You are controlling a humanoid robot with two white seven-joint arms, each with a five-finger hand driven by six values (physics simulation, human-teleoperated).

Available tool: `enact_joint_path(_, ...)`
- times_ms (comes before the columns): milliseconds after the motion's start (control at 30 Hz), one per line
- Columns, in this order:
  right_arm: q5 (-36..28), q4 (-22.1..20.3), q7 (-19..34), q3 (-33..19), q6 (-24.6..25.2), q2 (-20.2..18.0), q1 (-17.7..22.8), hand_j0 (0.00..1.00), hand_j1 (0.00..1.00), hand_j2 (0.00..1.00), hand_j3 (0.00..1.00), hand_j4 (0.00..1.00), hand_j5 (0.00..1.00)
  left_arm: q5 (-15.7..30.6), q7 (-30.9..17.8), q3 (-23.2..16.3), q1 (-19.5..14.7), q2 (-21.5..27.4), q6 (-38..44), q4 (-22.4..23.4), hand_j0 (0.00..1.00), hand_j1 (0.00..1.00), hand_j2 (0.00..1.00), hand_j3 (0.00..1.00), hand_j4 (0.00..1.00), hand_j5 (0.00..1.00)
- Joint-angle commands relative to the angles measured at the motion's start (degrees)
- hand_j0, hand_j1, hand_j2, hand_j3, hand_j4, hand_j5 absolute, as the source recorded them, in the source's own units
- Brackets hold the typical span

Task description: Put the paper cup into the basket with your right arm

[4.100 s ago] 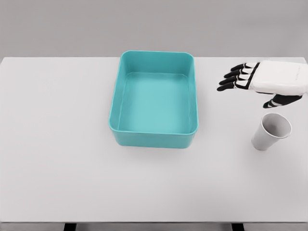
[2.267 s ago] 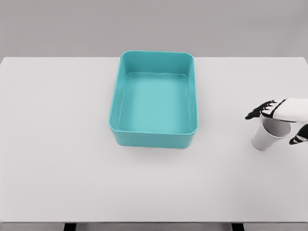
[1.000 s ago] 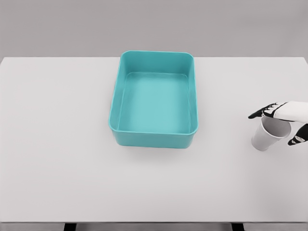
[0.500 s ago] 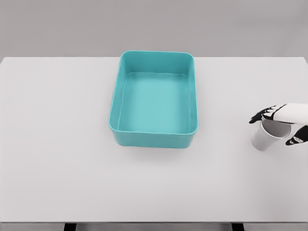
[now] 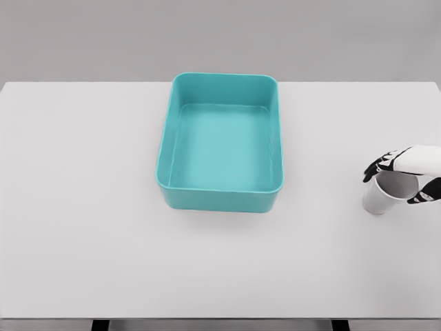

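A white paper cup (image 5: 378,198) stands tilted on the white table (image 5: 103,227) near its right edge. My right hand (image 5: 394,185) comes in from the right edge and sits over the cup's mouth. Its black fingers (image 5: 375,165) curl down over the far side of the rim and the thumb (image 5: 422,194) presses the near side, so the hand is shut on the cup. The cup's base still rests on the table. The teal basket (image 5: 162,155) sits at the table's middle, well to the left of the cup, with nothing inside. The left arm is out of view.
A strip of bare table about a hand's width or more lies between the basket's right wall and the cup. The table's right edge runs close behind the hand.
The right hand came down from above and behind the cup onto its rim. Over the last second the fingers curled in around the rim and the cup shifted slightly to the right.
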Motion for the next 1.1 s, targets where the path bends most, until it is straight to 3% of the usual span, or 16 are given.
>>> enact_joint_path(0, -0.3, 0.0, 0.1, -0.1, 0.2, 0.0, 0.0, 0.71, 0.71, 0.71, 0.71, 0.71, 0.71, 0.0, 0.0, 0.0, 0.0, 0.0, 0.0, 0.0, 1.00, 1.00, 1.00, 1.00, 1.00, 1.00)
enact_joint_path(400, -0.4, -0.6, 1.3, -4.6, 0.5, 0.3, 0.1, 0.65, 0.65, 0.65, 0.65, 0.65, 0.65, 0.0, 0.0, 0.0, 0.0, 0.0, 0.0, 0.0, 1.00, 1.00, 1.00, 1.00, 1.00, 1.00)
enact_joint_path(867, -0.8, -1.0, 3.5, -8.1, 1.0, 0.5, 0.2, 0.64, 0.64, 0.64, 0.64, 0.64, 0.64, 0.0, 0.0, 0.0, 0.0, 0.0, -0.1, 0.0, 1.00, 1.00, 1.00, 1.00, 1.00, 1.00)
enact_joint_path(1067, -1.0, -0.8, 4.0, -8.9, 1.9, 2.5, -0.2, 0.64, 0.64, 0.64, 0.64, 0.64, 0.64, 0.0, 0.0, 0.0, 0.0, 0.0, 0.0, 0.0, 1.00, 1.00, 1.00, 1.00, 1.00, 1.00)
